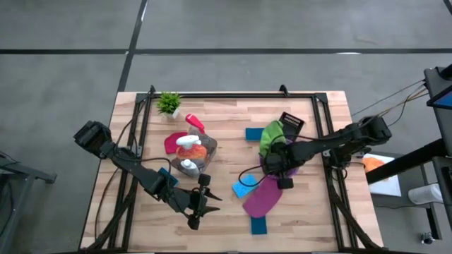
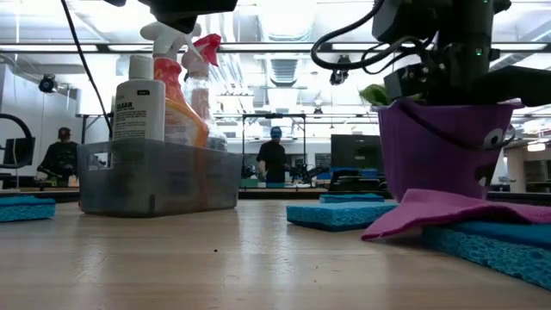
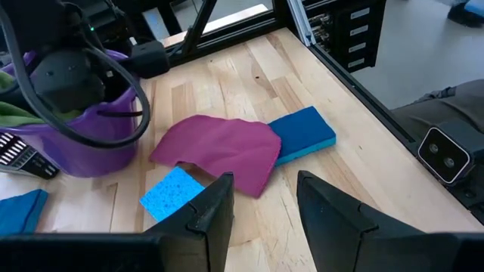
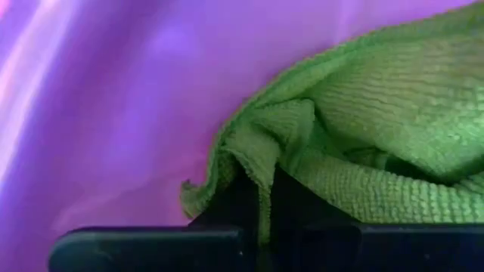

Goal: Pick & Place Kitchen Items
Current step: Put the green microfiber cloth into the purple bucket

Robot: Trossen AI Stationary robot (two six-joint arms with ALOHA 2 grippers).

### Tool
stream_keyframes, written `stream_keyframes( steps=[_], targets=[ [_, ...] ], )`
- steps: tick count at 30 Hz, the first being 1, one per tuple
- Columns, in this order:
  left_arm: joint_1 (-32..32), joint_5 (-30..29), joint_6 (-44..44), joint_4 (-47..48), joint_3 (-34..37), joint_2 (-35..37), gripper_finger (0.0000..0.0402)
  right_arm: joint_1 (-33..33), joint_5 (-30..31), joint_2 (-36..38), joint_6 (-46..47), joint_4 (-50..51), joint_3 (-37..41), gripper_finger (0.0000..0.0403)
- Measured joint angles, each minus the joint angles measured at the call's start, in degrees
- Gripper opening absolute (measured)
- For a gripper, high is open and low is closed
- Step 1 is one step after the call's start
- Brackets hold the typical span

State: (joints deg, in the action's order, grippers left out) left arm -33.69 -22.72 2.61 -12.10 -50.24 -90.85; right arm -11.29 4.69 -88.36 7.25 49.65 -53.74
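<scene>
While the left gripper (image 1: 200, 206) hovers at six o'clock, jaws apart and empty, a magenta cloth (image 1: 261, 198) lies just beyond it; farther on, near three o'clock, the right gripper (image 4: 261, 202) pinches a green cloth (image 4: 363, 128) inside a purple bucket (image 3: 91, 140).

A small green potted plant (image 1: 169, 103) stood at eleven o'clock on the wooden table (image 1: 318, 219); a purple bucket (image 2: 439, 146) sat toward three.

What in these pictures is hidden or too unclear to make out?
- Purple bucket: in the high view the right gripper and green cloth cover its inside.
- Bottle label: low view, print too small.
- Clear bin: low view, frosted wall blurs the bottle bases.
</scene>
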Motion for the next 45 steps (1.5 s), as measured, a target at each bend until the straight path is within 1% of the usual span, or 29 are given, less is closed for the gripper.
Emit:
stream_keyframes(
  steps=[5, 12, 14, 16, 18, 25, 28, 30, 34, 39, 41, 45],
  targets=[
    [0.0, 0.0, 0.0, 0.0, 0.0, 0.0, 0.0147, -0.1, 0.0, 0.5, 0.5, -0.2, 0.0, 0.0018],
    [0.0, 0.0, 0.1, 0.0, 0.0, 0.0, 0.0147, -0.1, 0.1, 5.0, 1.2, 1.2, -3.2, 0.0019],
    [0.0, 0.0, 0.1, 0.0, 0.0, 0.0, 0.0147, -0.1, 0.2, 6.2, 1.7, 1.4, -4.1, 0.0026],
    [0.0, 0.0, 0.1, 0.0, 0.0, 0.0, 0.0147, -0.1, 0.2, 7.3, 2.0, 1.7, -4.2, 0.0048],
    [0.0, 0.0, 0.1, 0.0, 0.0, 0.0, 0.0147, -0.1, 0.3, 7.8, 2.6, 1.9, -4.2, 0.0081],
    [0.0, 0.0, 0.1, 0.0, 0.0, 0.0, 0.0147, -0.2, 0.5, 7.9, 3.6, 4.3, -5.5, 0.022],
    [0.0, 0.0, 0.2, 0.0, 0.0, 0.0, 0.0147, -0.3, 0.4, 8.1, 4.6, 7.6, -7.4, 0.0262],
    [0.0, 0.0, 0.2, 0.0, 0.0, 0.0, 0.0147, -0.3, 0.5, 8.5, 5.0, 9.4, -9.0, 0.0281],
    [0.0, 0.0, 0.2, 0.0, 0.0, 0.0, 0.0147, -0.3, 1.2, 9.9, 5.0, 10.2, -12.4, 0.0294],
    [0.0, 0.0, 0.4, 0.0, 0.0, 0.0, 0.0147, 0.2, 6.7, 10.6, 4.4, 10.1, -17.1, 0.0295],
    [0.0, 0.0, 0.4, -0.1, 0.0, 0.0, 0.0147, 1.3, 8.0, 9.9, 3.3, 9.7, -18.6, 0.0295],
    [0.0, 0.0, 0.4, -0.2, 0.0, 0.0, 0.0148, 4.0, 8.2, 7.1, 0.5, 7.6, -19.8, 0.0295]
  ],
)
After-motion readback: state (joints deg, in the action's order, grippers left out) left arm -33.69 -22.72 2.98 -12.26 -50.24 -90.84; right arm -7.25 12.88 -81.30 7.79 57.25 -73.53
